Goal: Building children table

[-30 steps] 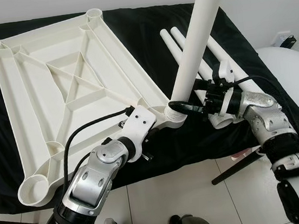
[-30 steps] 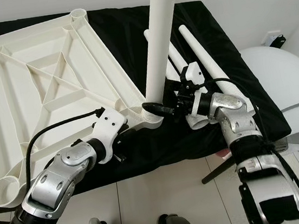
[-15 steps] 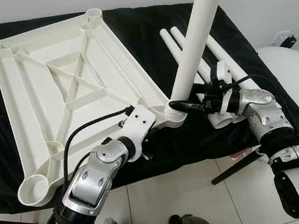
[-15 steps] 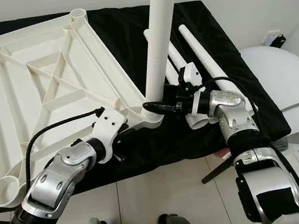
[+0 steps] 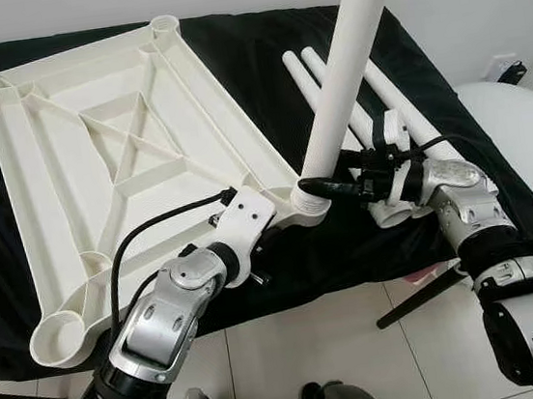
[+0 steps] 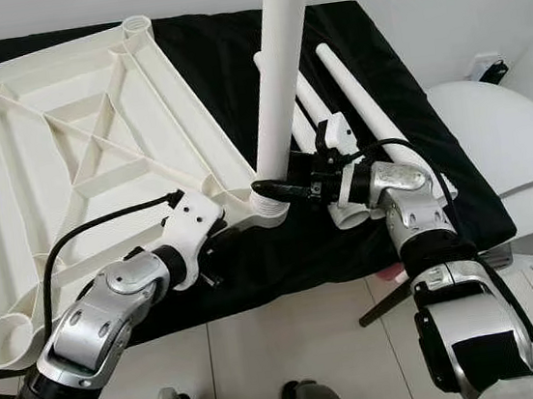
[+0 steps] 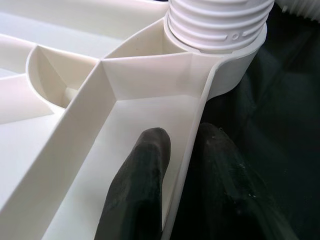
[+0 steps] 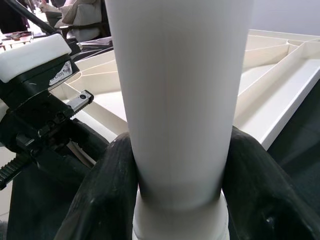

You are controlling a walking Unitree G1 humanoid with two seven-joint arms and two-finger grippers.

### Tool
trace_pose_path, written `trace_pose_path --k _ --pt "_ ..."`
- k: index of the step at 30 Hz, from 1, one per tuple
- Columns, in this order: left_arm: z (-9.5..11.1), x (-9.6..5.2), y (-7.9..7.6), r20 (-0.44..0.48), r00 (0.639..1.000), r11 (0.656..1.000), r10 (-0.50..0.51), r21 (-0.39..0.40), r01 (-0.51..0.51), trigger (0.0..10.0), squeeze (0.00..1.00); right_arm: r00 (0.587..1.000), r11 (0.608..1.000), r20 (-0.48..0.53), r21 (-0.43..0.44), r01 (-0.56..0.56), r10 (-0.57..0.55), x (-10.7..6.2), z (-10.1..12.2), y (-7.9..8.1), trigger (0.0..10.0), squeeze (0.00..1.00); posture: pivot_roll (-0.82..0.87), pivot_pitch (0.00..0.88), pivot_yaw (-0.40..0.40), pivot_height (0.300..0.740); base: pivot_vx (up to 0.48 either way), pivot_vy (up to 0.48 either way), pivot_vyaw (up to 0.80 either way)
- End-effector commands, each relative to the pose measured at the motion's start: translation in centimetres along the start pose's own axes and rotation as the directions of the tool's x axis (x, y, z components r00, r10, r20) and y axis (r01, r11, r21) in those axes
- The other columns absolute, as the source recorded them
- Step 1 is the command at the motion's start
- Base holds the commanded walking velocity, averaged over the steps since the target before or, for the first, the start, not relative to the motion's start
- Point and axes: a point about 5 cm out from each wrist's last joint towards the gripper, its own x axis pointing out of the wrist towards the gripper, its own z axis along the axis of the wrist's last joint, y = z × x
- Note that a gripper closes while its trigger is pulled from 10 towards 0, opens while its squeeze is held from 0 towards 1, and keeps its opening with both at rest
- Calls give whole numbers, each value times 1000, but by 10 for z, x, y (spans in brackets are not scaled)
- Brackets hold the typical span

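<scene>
White plastic tabletop [image 5: 116, 160] lies upside down on the black-covered worktop [image 5: 258, 54], ribs up. Versus a second ago: little change; the whole view has shifted slightly, right forearm sits a bit higher in view, the leg stands the same. Upright leg [image 5: 342, 64] sits in the near corner socket [image 5: 311, 201]. Three spare legs [image 6: 361, 100] lie on the cloth just beyond it. Right gripper [image 8: 177, 200] jaws clamped around the upright leg just above the socket. Left gripper [image 7: 182, 165] jaws pinch the tabletop rim wall beside that socket. Partial lettering on the white appliance [image 6: 510, 160] at right, not fully readable.
</scene>
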Motion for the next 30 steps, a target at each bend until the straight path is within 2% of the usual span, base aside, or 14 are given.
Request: trace_pose_path --k 1,8,17,22,25,28,30 --pt "8 2 -7 32 998 998 -57 20 56 10000 0 999 1000 34 26 10 -11 3 0 4 0 0 63 171 -60 740 0 0 0" --pt "8 3 -8 33 998 999 -52 15 52 10000 0 991 992 84 65 103 -109 8 3 14 0 0 54 177 -69 740 0 0 0" --pt "7 2 -8 32 998 999 -49 12 48 10000 0 972 978 116 62 199 -205 14 6 23 0 0 54 181 -71 740 0 0 0" --pt "5 1 -9 25 999 999 -46 7 46 10000 0 926 936 136 67 347 -353 17 12 34 0 0 56 184 -72 740 0 0 0" --pt "5 1 -9 24 999 999 -47 7 47 10000 0 918 929 140 63 365 -371 17 13 35 0 0 54 184 -73 740 0 0 0" --pt "5 1 -9 23 999 999 -46 6 45 10000 0 895 906 144 74 416 -423 19 15 40 0 0 55 181 -73 740 0 0 0" --pt "5 1 -9 24 999 999 -45 6 45 10000 0 866 876 136 81 475 -482 23 15 46 0 0 54 178 -72 740 0 0 0"
